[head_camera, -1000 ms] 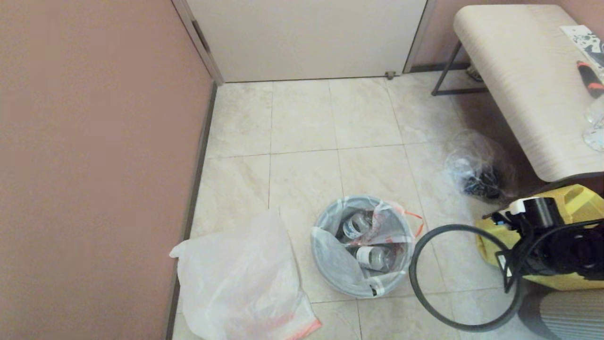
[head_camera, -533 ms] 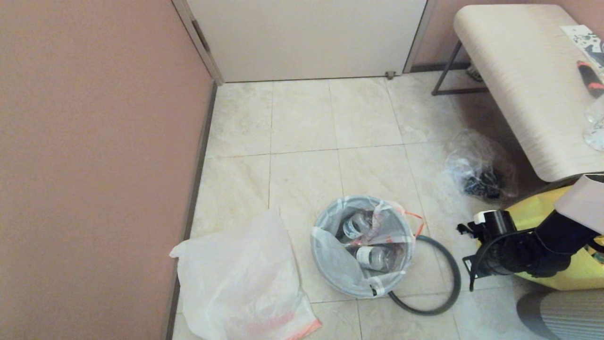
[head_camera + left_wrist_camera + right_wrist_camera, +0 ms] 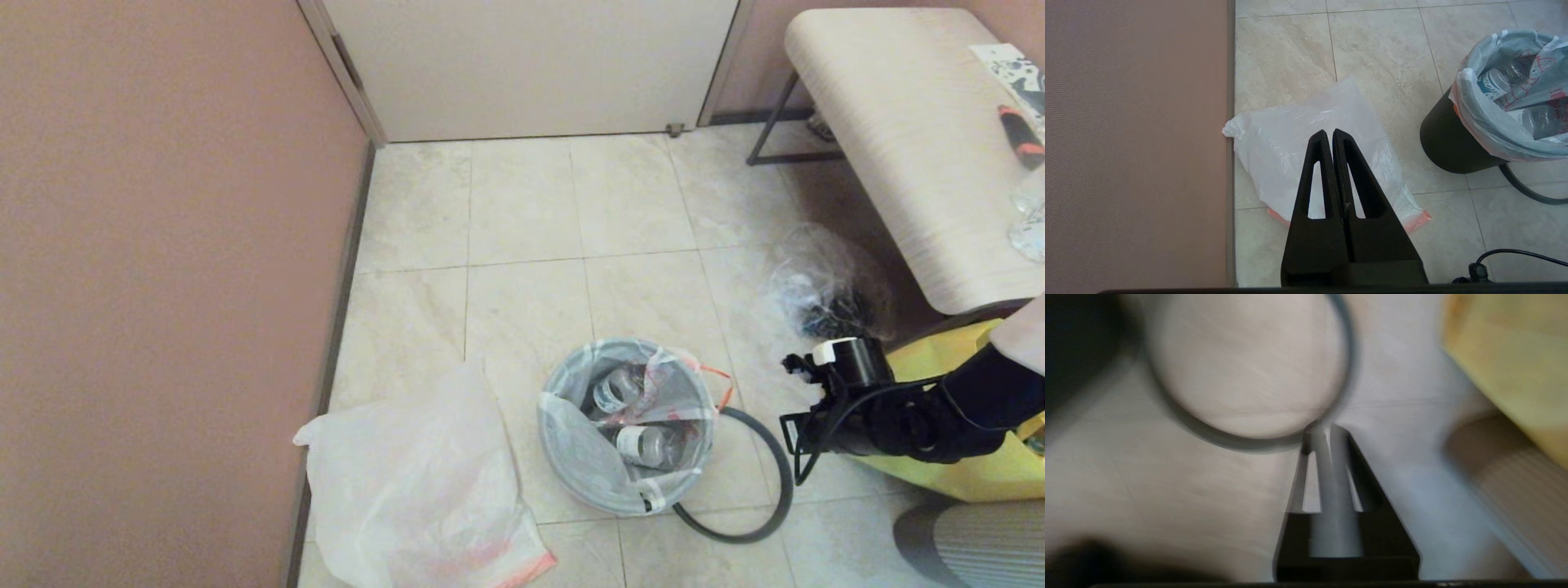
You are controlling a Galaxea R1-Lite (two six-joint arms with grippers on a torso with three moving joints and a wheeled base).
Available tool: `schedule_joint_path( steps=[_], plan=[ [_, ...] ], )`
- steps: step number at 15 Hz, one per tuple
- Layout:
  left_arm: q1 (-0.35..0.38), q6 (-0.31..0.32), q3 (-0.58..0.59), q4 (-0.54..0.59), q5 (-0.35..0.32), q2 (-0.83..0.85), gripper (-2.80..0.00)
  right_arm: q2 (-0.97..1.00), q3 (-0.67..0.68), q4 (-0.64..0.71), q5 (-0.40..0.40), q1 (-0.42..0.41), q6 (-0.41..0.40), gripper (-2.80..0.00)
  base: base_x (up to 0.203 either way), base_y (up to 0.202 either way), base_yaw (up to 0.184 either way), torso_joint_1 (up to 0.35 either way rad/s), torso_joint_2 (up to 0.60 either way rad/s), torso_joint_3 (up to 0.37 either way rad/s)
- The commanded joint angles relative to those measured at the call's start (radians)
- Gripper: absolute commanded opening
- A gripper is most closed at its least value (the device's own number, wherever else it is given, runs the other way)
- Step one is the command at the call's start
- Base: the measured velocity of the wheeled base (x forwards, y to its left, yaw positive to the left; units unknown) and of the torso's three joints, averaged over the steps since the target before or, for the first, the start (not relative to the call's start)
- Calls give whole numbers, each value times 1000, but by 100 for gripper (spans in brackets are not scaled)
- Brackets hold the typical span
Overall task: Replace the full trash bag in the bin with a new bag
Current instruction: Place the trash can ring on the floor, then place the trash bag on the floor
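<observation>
The black bin (image 3: 1449, 139) stands on the tiled floor with the full trash bag (image 3: 653, 384) in it. That bag is white with red print, holds bottles, and folds over the bin's edge. The grey hoop (image 3: 780, 506) lies on the floor and leans against the bin's right side. My right gripper (image 3: 1326, 430) is shut and empty, low over the floor just right of the hoop (image 3: 1208, 435). The new bag (image 3: 408, 482), milky white with a pink-orange edge, lies flat by the left wall. My left gripper (image 3: 1329, 132) hangs shut above it.
A clear bag with dark contents (image 3: 829, 302) sits right of the bin, beside a pale bench (image 3: 914, 147). A yellow tote (image 3: 980, 474) is behind my right arm (image 3: 906, 425). The pink wall (image 3: 163, 286) runs along the left, and a door (image 3: 531, 65) closes the far side.
A few seconds ago my right gripper held the hoop in the air right of the bin. It let go, and the hoop now lies against the bin. The gripper shut again and drew back.
</observation>
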Motion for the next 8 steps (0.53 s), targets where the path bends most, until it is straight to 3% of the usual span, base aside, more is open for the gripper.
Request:
schedule_joint_path(
  steps=[1,3,4,8],
  plan=[
    [0,0,0,0,0,0,-280,-25,-32,5,59,11,16,-280,0,0,0,0,0,0],
    [0,0,0,0,0,0,-280,-26,-90,55,93,13,26,-280,0,0,0,0,0,0],
    [0,0,0,0,0,0,-280,-26,-120,70,114,14,36,0,0,0,0,0,0,0],
    [0,0,0,0,0,0,-280,-3,-222,104,153,72,46,0,0,0,0,0,0,0]
  ],
)
